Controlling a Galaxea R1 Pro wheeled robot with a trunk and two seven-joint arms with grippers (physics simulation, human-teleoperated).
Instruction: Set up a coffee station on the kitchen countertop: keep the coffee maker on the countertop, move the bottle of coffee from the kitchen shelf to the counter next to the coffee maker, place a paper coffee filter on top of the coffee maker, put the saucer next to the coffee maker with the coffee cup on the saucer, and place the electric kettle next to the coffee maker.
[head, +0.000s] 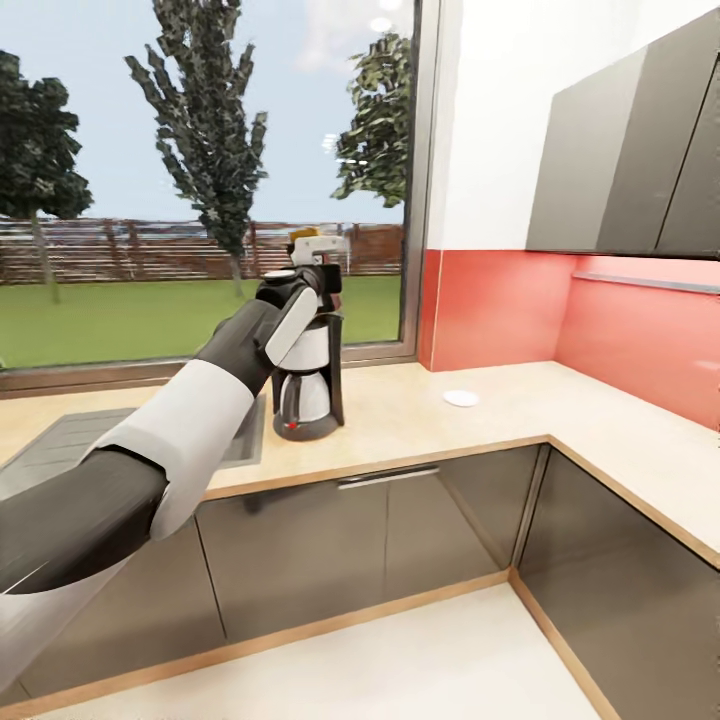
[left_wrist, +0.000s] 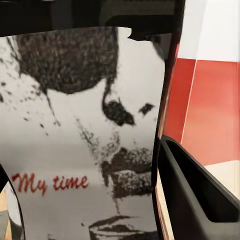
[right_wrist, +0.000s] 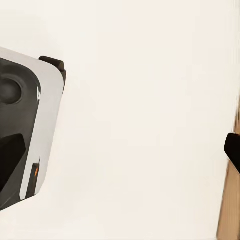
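Observation:
The coffee maker (head: 312, 385) stands on the kitchen countertop (head: 520, 400) beside the sink, partly behind my left forearm. My left gripper (head: 318, 265) hovers just above its top, shut on the bottle of coffee (head: 306, 240), whose yellow-gold lid sticks up over the fingers. Up close, the bottle's white label (left_wrist: 85, 125) with a black figure and red "My time" lettering sits against one dark finger (left_wrist: 195, 192). The saucer (head: 461, 398) lies flat on the counter to the right of the coffee maker. A thin grey kitchen shelf (head: 650, 282) runs along the red right wall.
A grey steel sink (head: 60, 440) is inset left of the coffee maker, under a large window. Dark wall cabinets (head: 630, 150) hang above the shelf. The counter turns a corner at right over glossy grey fronts (head: 420, 530). The right wrist view shows pale floor (right_wrist: 140, 125) and part of my base (right_wrist: 25, 135).

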